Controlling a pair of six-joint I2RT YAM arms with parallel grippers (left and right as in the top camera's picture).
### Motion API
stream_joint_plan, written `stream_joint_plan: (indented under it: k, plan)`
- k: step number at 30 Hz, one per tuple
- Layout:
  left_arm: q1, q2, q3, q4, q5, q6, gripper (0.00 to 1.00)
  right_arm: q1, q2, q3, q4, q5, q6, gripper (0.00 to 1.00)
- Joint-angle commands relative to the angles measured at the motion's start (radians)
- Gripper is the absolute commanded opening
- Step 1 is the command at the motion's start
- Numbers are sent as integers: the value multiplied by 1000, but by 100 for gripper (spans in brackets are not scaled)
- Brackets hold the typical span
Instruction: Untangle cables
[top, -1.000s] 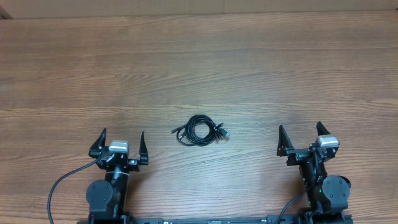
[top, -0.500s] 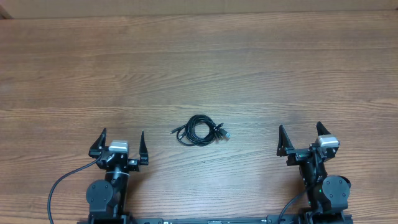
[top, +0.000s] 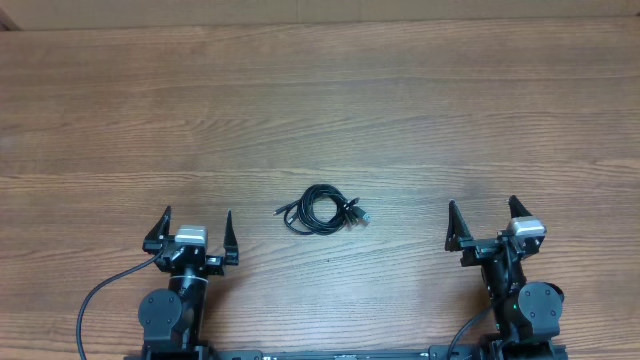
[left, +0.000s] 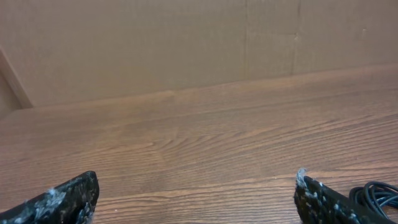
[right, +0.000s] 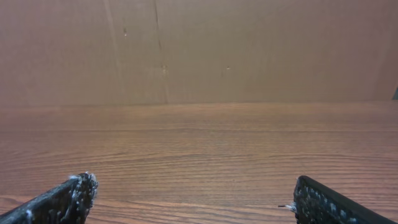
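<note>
Centre of worktop (top: 330, 110): cables (top: 320, 211) sit as one small tight coil, black, loops overlapping. Silvery plug end (top: 362, 215) pokes out on the coil's right side. Coil is roughly between the two arms and well apart from both.

Left jaws wide, nothing in them. Right jaws wide, empty too. Both low near the front edge, pointing fwd.

Left wrist cam catches a bit of the coil at its lower-right corner. Right wrist cam shows only bare wood + cardboard backdrop (right: 199, 50).

Progress, my read: zero. No strand pulled free, bundle looks untouched. Everything left to do: reach in, pin one side, draw the ends out, spread the cords apart.
</note>
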Motion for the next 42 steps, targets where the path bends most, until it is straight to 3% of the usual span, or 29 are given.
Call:
stream_joint_plan:
  k: [1,22,27,42]
  plan:
    - [-5,-10,-3,-2,8,-14,100,5,-8,-10,5,-1,3,100]
    - [-5,-10,-3,-2,7,-14,100,5,-8,-10,10,-40,5,100]
    - [-5,-10,-3,-2,8,-14,100,5,-8,-8,4,-34,64,100]
    - [-5,-10,-3,8,11,-16,100,4,154,211,-261,17,114,100]
